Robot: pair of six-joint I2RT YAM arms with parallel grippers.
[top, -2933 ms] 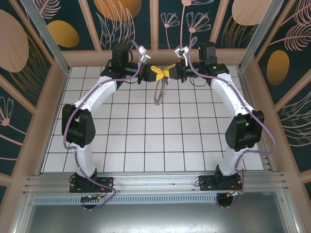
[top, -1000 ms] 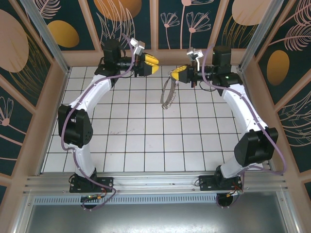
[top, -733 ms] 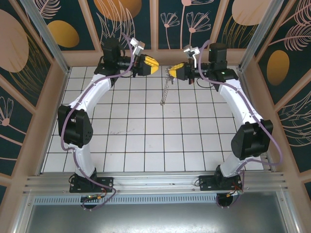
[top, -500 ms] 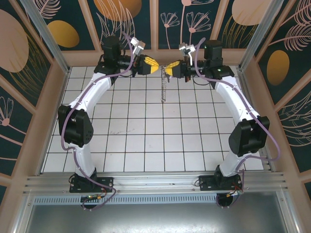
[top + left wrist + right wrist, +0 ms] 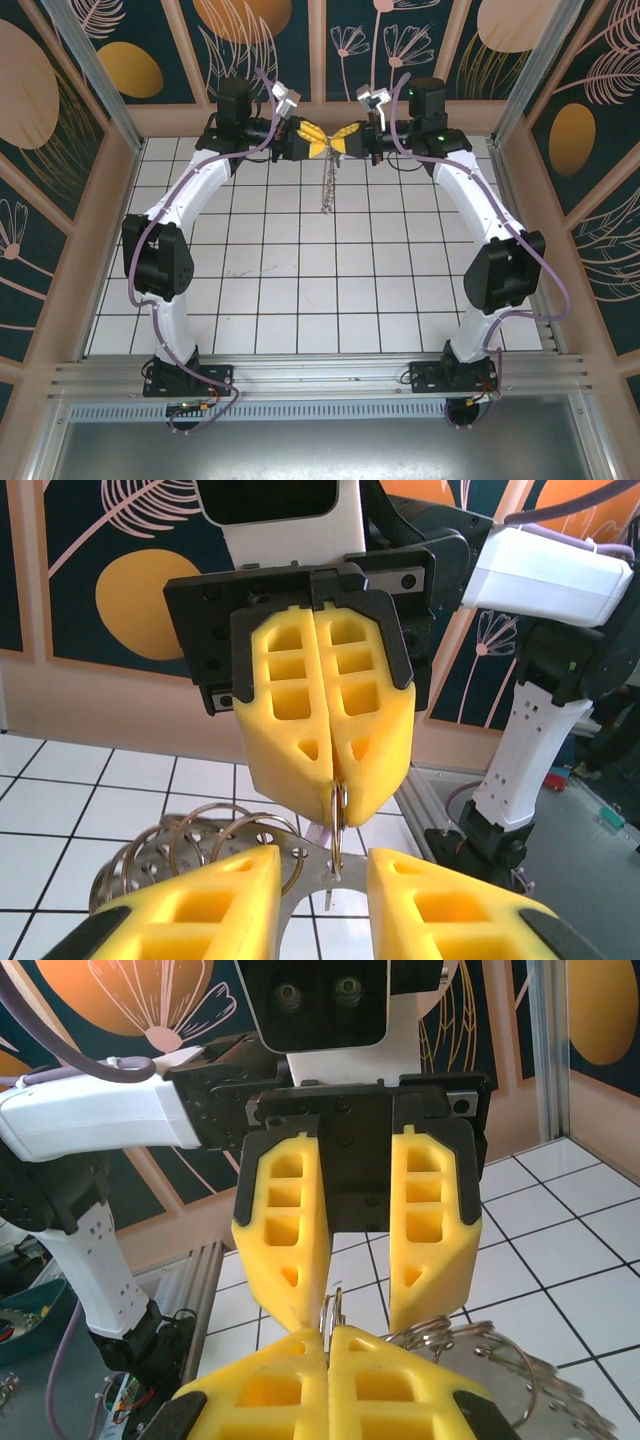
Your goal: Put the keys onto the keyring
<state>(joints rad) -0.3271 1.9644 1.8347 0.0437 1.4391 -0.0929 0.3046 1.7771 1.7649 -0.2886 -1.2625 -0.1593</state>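
The keyring (image 5: 327,186) hangs edge-on above the back tiles. Up close it is a flat silvery arc with holes (image 5: 300,865), carrying several split rings (image 5: 190,845). My right gripper (image 5: 346,141) (image 5: 328,1332) is shut on one small split ring (image 5: 338,815) (image 5: 331,1308) at its top. My left gripper (image 5: 312,140) (image 5: 322,865) faces it tip to tip and is open, one finger on each side of that small ring. A pale lilac sliver (image 5: 318,835) shows behind the arc; it may be the key.
The white tiled floor (image 5: 300,280) lies well below both grippers. A wooden frame (image 5: 330,115) runs just behind them, with patterned walls beyond. An aluminium rail (image 5: 320,375) crosses the near edge by the arm bases.
The right arm has swung left with the keyring, which turned edge-on. The two grippers, a tile apart a second ago, now meet tip to tip.
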